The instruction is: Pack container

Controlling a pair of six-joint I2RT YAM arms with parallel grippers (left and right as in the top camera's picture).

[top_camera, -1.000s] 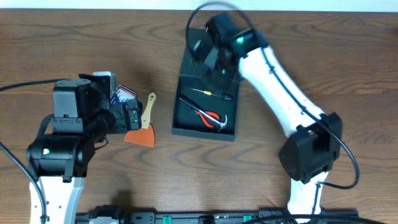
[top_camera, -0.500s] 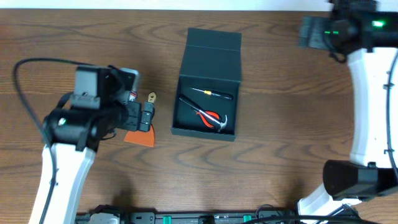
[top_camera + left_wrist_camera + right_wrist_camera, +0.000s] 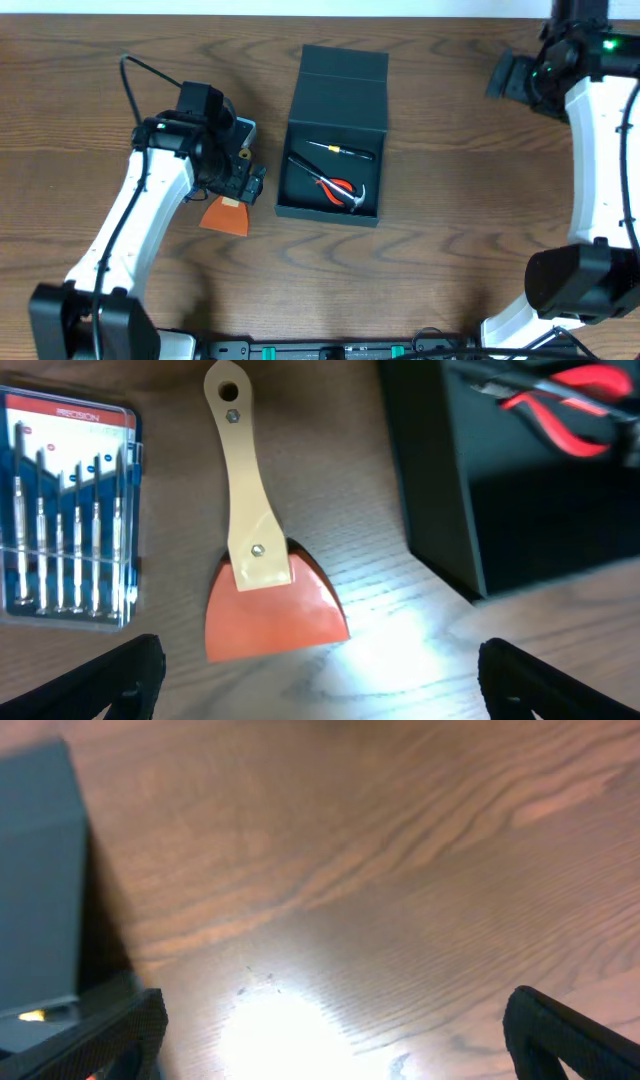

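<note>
Container (image 3: 340, 95) sits mid-way across the table (image 3: 450, 260), flap lid open, with pliers (image 3: 338, 188) and a small screwdriver (image 3: 340, 150) inside. I see my left gripper (image 3: 320, 685) spread wide and empty over the orange scraper (image 3: 262, 575). My right gripper (image 3: 335, 1035) also gapes, holding nothing.

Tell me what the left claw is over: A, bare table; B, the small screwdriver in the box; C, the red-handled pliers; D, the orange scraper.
D: the left wrist view shows the orange scraper lying on the table between the fingertips of the open left claw, while the pliers lie inside the container.
</note>
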